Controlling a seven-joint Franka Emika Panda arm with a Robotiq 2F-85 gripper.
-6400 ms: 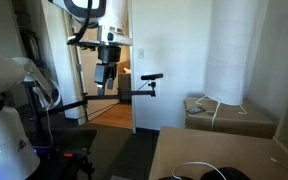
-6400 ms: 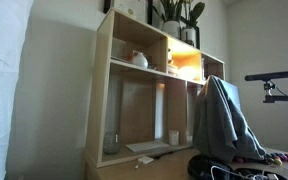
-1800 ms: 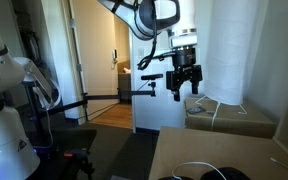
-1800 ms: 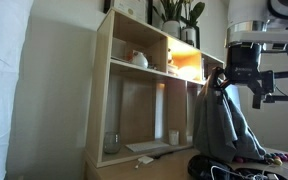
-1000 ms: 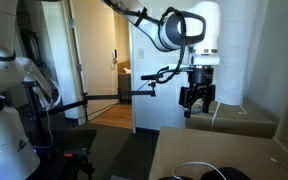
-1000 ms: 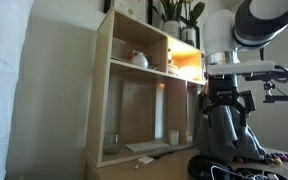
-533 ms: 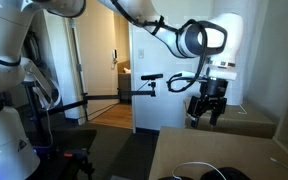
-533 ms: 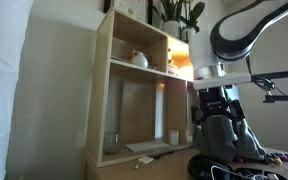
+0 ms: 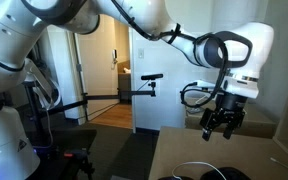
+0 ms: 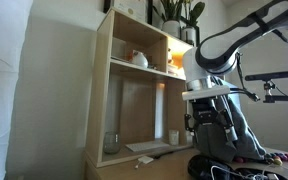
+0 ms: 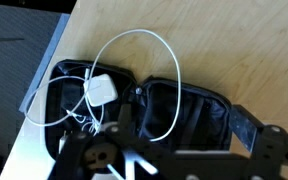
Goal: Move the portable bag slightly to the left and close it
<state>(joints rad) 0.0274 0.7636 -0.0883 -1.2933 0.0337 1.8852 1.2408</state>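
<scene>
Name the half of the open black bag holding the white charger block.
The half at the wrist view's left: the charger block lies there. The bag's other half shows only the cord loop crossing it.

Black soft portable bag (image 11: pixel 184 112), unzipped, lying flat on the wooden table (image 11: pixel 234 40), close to its edge
</scene>
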